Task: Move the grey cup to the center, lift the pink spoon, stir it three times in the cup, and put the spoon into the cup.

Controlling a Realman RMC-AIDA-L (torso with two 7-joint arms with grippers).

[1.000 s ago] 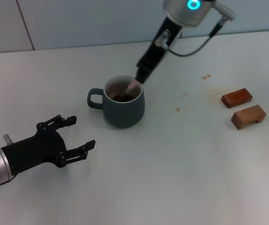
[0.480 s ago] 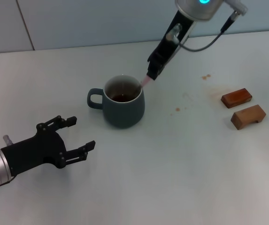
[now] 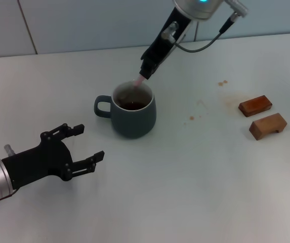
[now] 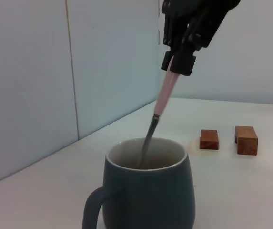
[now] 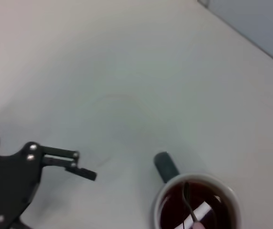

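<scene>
The grey cup [image 3: 132, 112] stands upright at the table's middle, handle toward my left; it also shows in the left wrist view [image 4: 148, 193] and the right wrist view [image 5: 196, 205]. My right gripper [image 3: 146, 71] hangs over the cup's far rim, starting to open around the pink spoon [image 3: 139, 81]. The spoon's pink handle [image 4: 166, 93] slants down and its metal end sits inside the cup. My left gripper [image 3: 81, 144] is open and empty, low at the front left, apart from the cup.
Two brown wooden blocks [image 3: 255, 105] [image 3: 267, 125] lie at the right of the table. Small brown stains [image 3: 221, 82] mark the surface between cup and blocks. A pale wall runs along the back.
My right gripper has shifted slightly with the spoon, toward the cup's far rim. The cup and left arm have stayed put.
</scene>
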